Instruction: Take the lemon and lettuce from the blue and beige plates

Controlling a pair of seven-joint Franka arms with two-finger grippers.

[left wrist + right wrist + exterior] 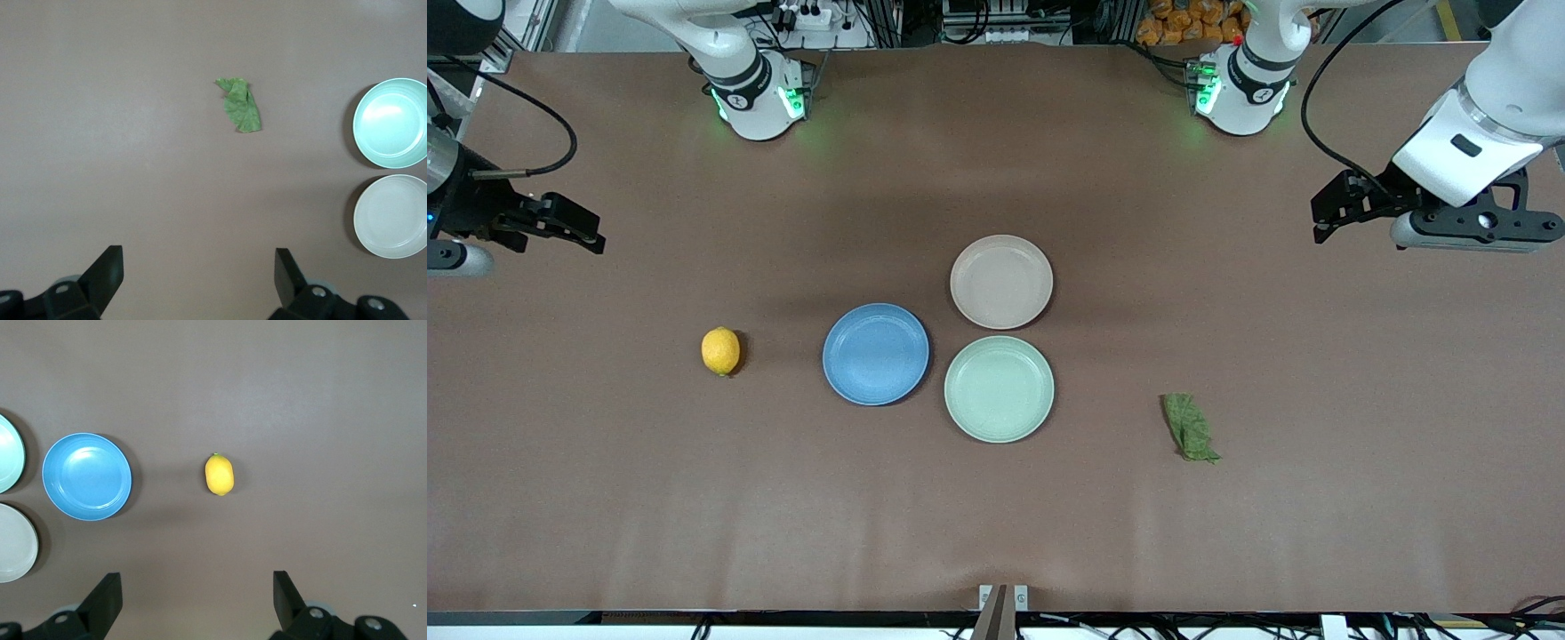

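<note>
While both grippers hover wide, lemon and lettuce lie on table.

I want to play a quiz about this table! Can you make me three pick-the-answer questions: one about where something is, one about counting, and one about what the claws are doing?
1. Where is the lemon?
A. On the blue plate
B. On the bare table beside the blue plate
C. In a claw

2. How many plates are there?
A. Two
B. Three
C. Four

3. How are the two claws?
A. Both open, holding nothing
B. Both shut on food
C. One holds the lettuce

Answers:
1. B: the lemon lies on the table, toward the right arm's end, apart from the blue plate.
2. B: blue, beige plate and green plate.
3. A: the left claw and right claw show wide empty gaps; the lettuce lies on the table.
</note>
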